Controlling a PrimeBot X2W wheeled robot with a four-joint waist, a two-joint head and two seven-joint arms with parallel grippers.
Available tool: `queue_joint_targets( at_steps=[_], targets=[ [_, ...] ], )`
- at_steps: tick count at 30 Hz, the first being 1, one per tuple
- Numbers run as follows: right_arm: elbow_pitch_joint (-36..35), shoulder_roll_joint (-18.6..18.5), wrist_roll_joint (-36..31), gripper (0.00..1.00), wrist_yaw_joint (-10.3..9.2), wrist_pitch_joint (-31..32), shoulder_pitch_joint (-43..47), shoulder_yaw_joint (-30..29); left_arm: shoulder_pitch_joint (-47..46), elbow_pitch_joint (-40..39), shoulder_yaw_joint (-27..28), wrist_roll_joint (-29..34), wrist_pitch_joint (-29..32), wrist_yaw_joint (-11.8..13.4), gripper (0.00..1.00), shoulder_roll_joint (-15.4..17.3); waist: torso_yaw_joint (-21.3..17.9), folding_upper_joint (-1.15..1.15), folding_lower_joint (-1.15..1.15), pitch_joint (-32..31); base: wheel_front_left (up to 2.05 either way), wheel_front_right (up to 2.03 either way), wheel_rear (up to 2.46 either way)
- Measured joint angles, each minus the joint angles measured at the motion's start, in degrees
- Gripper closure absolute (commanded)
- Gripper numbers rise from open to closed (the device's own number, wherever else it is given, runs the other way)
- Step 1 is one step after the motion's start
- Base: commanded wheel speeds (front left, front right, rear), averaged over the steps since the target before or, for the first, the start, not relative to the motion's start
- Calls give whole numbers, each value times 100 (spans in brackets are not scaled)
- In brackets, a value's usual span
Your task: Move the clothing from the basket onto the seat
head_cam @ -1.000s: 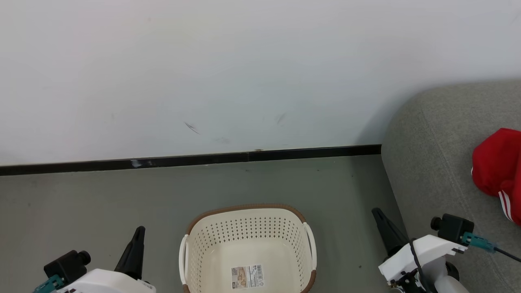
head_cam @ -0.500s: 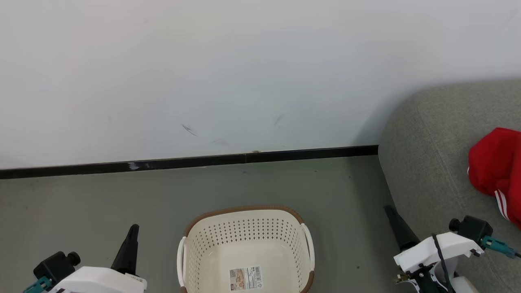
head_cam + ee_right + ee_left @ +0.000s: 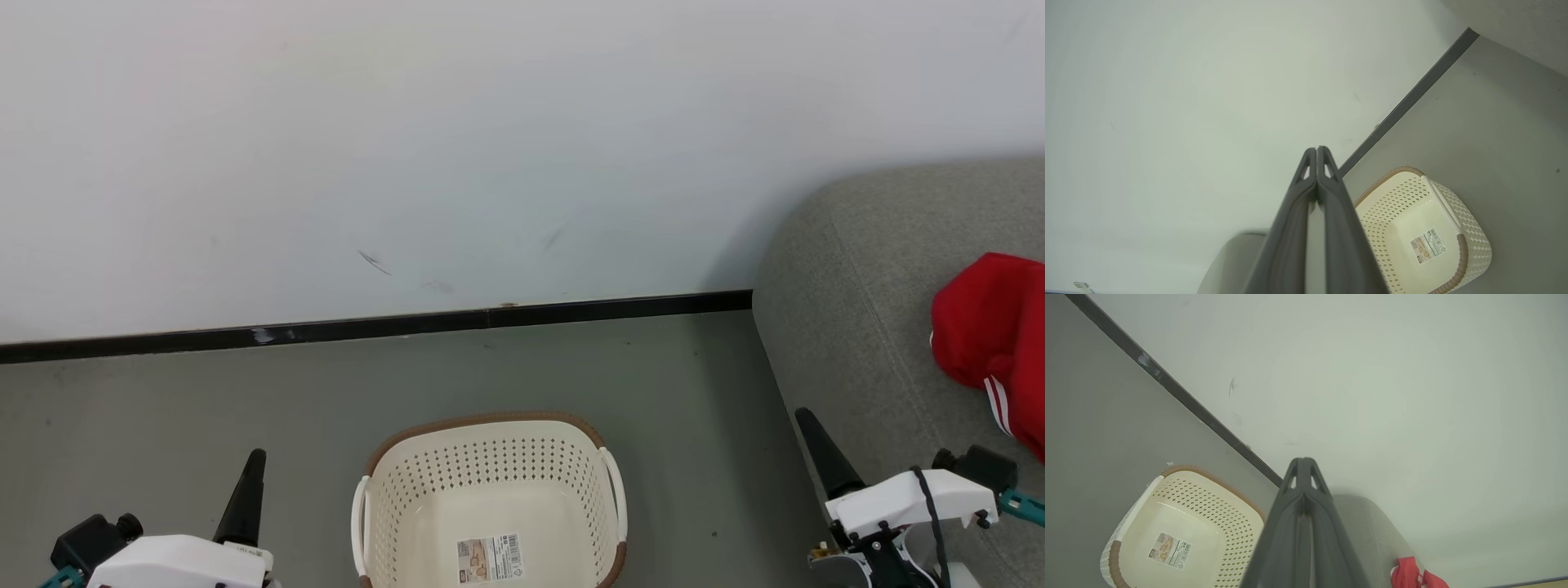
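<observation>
1. The rectangular cream plastic laundry basket with perforated walls and a brown woven-look rim (image 3: 482, 419) stands on the grey floor (image 3: 163, 408) at the lower middle of the head view. Its near end is cut off by the bottom edge.
2. Nothing lies inside it except a paper label (image 3: 490, 558) stuck to its floor. The right wrist view takes in nearly the whole basket (image 3: 1447, 204) and shows it equally bare.
3. The large grey fabric-upholstered seat (image 3: 857, 269) fills the right side of the head view. A bunched red garment with white stripes (image 3: 992, 327) rests on it at the right edge, well apart from the basket.
4. The left gripper (image 3: 255, 457) sits at the lower left, beside the basket without touching it. Its jaws are clenched together on nothing, as the left wrist view (image 3: 1303, 463) confirms.
5. The right gripper (image 3: 812, 429) sits at the lower right, by the seat's front edge. Its jaws are pressed tight and empty too (image 3: 1316, 152).
6. Judging by the bare basket and the garment on the cushion, the transfer looks complete and this is the closing step.
7. The next move calls for no further grasp. At most the robot should check that the hidden near end of the basket holds no cloth, keeping both arms clear of the basket and the garment.
</observation>
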Motion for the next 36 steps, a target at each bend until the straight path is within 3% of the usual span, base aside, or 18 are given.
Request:
queue_joint_targets(
  at_steps=[10, 36],
  targets=[
    [-135, 1, 768, 100, 0, 186, 14, -270, -1, 40, 265, -521, 202, -101, 100, -100, -38, 0, -19, 41, 0, 0, 0],
    [-448, 22, 2706, 100, 0, 645, 169, -909, -4, 153, 926, -1777, 657, -356, 100, -385, -133, 0, -23, 64, 0, 0, 0]
  ],
)
